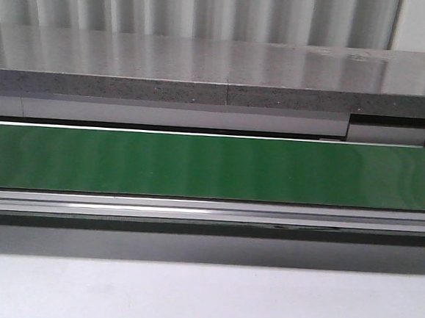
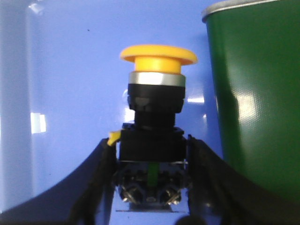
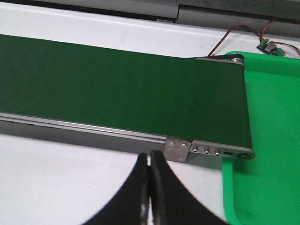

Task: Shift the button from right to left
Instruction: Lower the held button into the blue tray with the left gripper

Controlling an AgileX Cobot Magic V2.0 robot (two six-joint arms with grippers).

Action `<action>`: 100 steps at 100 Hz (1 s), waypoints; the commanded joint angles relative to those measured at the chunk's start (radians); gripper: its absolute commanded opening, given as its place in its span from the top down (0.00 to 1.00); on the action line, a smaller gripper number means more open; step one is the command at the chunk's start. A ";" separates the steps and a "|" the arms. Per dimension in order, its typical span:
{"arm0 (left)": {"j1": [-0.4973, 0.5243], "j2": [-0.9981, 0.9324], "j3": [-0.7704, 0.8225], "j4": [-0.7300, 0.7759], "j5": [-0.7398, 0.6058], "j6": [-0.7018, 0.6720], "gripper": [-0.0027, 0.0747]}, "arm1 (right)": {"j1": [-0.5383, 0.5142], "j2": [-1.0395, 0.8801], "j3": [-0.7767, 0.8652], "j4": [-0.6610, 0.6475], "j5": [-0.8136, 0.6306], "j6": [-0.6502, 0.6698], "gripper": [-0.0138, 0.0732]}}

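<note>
The button (image 2: 157, 56) shows only in the left wrist view: a round yellow cap, a silver ring, a black collar and a dark block with screw terminals. My left gripper (image 2: 150, 161) is shut on the block, one black finger against each side, over a blue surface (image 2: 70, 93). I cannot tell whether the button rests on that surface. My right gripper (image 3: 149, 157) is shut and empty over the white table, just before the belt's frame. Neither gripper nor the button shows in the front view.
The green belt (image 1: 212, 166) runs across the front view, and its end (image 2: 253, 93) stands close beside the button. In the right wrist view the belt (image 3: 122, 89) ends at a green tray (image 3: 272, 117). A small wired circuit board (image 3: 269, 47) lies at the tray's far edge.
</note>
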 commanded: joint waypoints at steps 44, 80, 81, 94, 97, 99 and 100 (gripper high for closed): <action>0.091 0.160 -0.113 -0.263 -0.026 0.285 0.99 | -0.001 0.004 -0.026 -0.001 -0.066 -0.009 0.92; 0.091 0.241 -0.167 -0.308 0.074 0.339 0.99 | -0.001 0.004 -0.026 -0.001 -0.065 -0.009 0.92; 0.091 0.241 -0.167 -0.308 0.074 0.339 0.99 | -0.001 0.004 -0.026 -0.001 -0.065 -0.009 0.92; 0.091 0.243 -0.167 -0.279 0.067 0.339 0.99 | -0.001 0.004 -0.026 -0.001 -0.065 -0.009 0.92; 0.091 0.243 -0.167 -0.271 0.067 0.339 0.99 | -0.001 0.004 -0.026 -0.001 -0.065 -0.009 0.92; 0.091 0.243 -0.167 -0.268 0.067 0.339 0.99 | -0.001 0.004 -0.026 -0.001 -0.065 -0.009 0.92; 0.091 0.243 -0.167 -0.265 0.067 0.339 0.99 | -0.001 0.004 -0.026 -0.001 -0.065 -0.009 0.92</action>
